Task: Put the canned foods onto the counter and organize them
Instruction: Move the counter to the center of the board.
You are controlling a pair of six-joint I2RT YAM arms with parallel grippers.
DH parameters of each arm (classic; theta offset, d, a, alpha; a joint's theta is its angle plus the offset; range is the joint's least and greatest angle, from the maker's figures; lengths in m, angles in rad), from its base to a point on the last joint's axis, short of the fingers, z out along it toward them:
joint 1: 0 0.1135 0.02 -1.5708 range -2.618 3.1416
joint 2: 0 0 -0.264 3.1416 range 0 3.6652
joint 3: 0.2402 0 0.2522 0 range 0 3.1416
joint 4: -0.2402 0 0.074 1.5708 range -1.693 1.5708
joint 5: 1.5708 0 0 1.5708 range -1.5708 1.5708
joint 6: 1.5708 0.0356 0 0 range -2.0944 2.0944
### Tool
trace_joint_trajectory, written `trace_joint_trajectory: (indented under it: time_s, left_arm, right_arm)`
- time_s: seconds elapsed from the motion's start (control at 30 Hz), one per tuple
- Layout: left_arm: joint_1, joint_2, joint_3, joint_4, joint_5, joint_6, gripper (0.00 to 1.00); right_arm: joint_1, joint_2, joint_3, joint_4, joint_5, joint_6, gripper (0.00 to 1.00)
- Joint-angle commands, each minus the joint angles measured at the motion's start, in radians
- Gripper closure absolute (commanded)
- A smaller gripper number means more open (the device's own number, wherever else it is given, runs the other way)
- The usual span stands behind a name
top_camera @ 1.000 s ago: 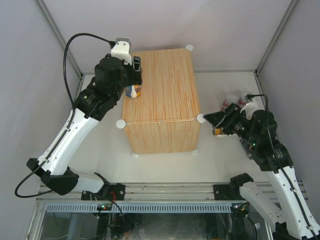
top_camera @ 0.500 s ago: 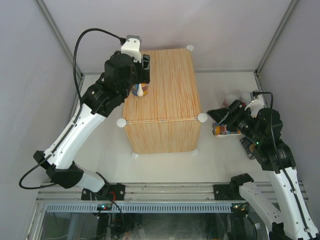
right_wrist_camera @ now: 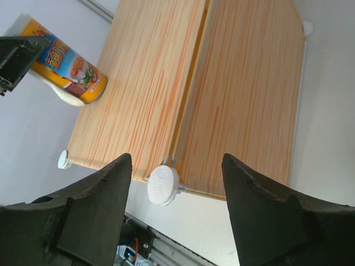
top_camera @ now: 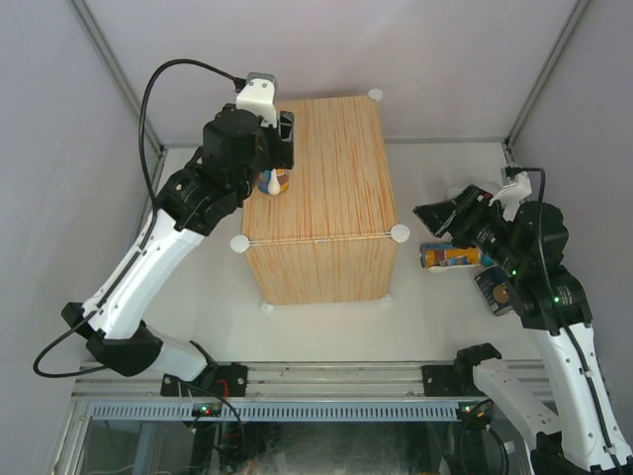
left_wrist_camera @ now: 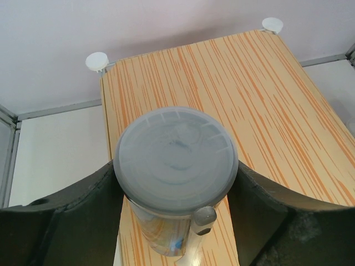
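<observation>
A tall blue-orange can (top_camera: 274,182) with a white spoon stands upright on the wood-grain counter (top_camera: 326,178) near its left edge. My left gripper (top_camera: 280,163) is shut on it near the lid. In the left wrist view the grey lid (left_wrist_camera: 176,160) sits between both fingers above the counter (left_wrist_camera: 249,100). My right gripper (top_camera: 423,222) is open and empty, beside the counter's near right knob (top_camera: 399,234). A second tall can (top_camera: 453,255) lies on its side on the table below it. A dark can (top_camera: 495,290) stands by the right arm. The other cans are hidden.
The right wrist view shows the counter's top (right_wrist_camera: 155,83), a white knob (right_wrist_camera: 162,185) between my open fingers (right_wrist_camera: 176,158), and the held can (right_wrist_camera: 69,60) far off. Grey walls close in the table on the left, right and back.
The left gripper has barely moved and keeps the tall can near the counter's left edge. The right gripper has drawn back and up from the lying can, which now shows fully.
</observation>
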Motion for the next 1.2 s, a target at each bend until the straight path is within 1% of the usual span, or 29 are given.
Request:
trace_joint_trajectory:
  time_s: [0.0,0.1,0.2,0.27,0.47,0.7,0.9,1.07,1.17]
  left_arm:
    - [-0.014,-0.107,0.04,0.133,-0.028,-0.016,1.0]
    - [-0.017,-0.123,0.025,0.135,-0.033,-0.017,1.0]
    - [-0.019,-0.139,0.007,0.137,-0.033,-0.023,1.0]
    - [-0.021,-0.149,-0.01,0.143,-0.027,-0.03,1.0]
    - [-0.024,-0.15,-0.017,0.128,-0.008,-0.034,1.0]
    - [-0.029,-0.185,-0.06,0.129,-0.011,-0.04,1.0]
    - [-0.03,-0.243,-0.135,0.152,-0.012,-0.054,1.0]
    - [-0.032,-0.282,-0.183,0.168,-0.005,-0.066,1.0]
    - [-0.032,-0.3,-0.208,0.18,0.006,-0.069,1.0]
  right_arm:
    - [0.011,0.039,0.09,0.005,0.031,-0.082,0.35]
    - [0.045,0.069,0.164,-0.021,0.067,-0.115,0.36]
    - [0.12,0.098,0.23,-0.05,0.136,-0.145,0.37]
    - [0.19,0.117,0.263,-0.062,0.197,-0.162,0.39]
    - [0.452,0.155,0.324,-0.063,0.405,-0.21,0.45]
    - [0.672,0.19,0.339,-0.023,0.531,-0.271,0.57]
    - [0.866,0.275,0.36,0.019,0.618,-0.347,0.66]
    - [1.003,0.351,0.337,0.074,0.657,-0.428,0.77]
    - [1.046,0.388,0.292,0.121,0.656,-0.475,0.86]
